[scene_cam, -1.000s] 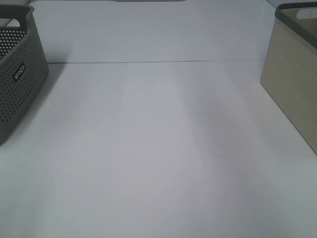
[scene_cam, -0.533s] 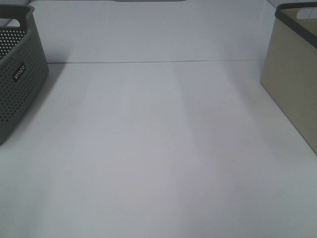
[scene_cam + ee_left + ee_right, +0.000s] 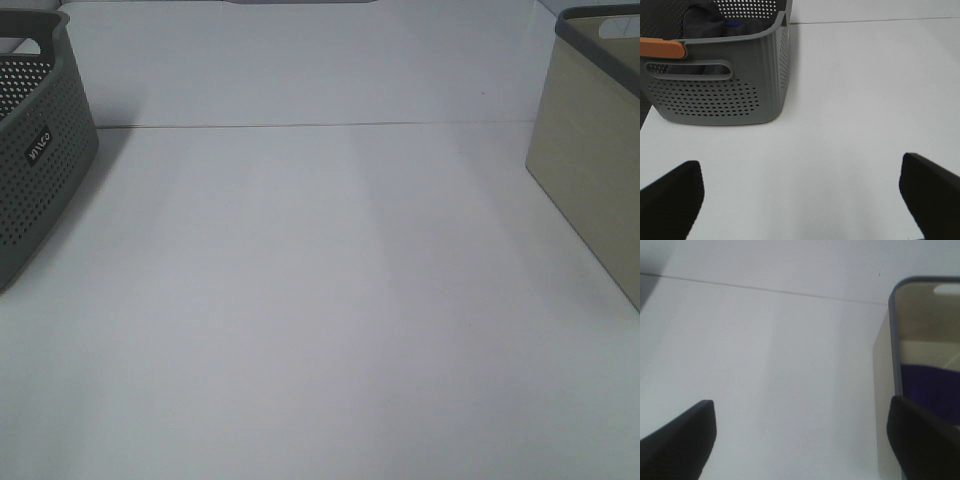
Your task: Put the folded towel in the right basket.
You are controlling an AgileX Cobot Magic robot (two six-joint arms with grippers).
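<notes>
The right basket (image 3: 598, 140) is beige with a dark grey rim and stands at the right edge of the table. In the right wrist view it (image 3: 885, 390) holds a purple cloth (image 3: 930, 387), which looks like the towel lying inside it. No towel lies on the table in the high view. My right gripper (image 3: 801, 407) is open and empty, beside the beige basket. My left gripper (image 3: 800, 167) is open and empty, in front of the grey basket (image 3: 720, 95). Neither gripper shows in the high view.
The grey perforated basket (image 3: 35, 150) stands at the table's left edge, with an orange handle piece (image 3: 660, 47) and dark cloth (image 3: 702, 20) inside. The white table (image 3: 320, 300) spreads between the two baskets, with a thin seam line (image 3: 320, 125) across its far part.
</notes>
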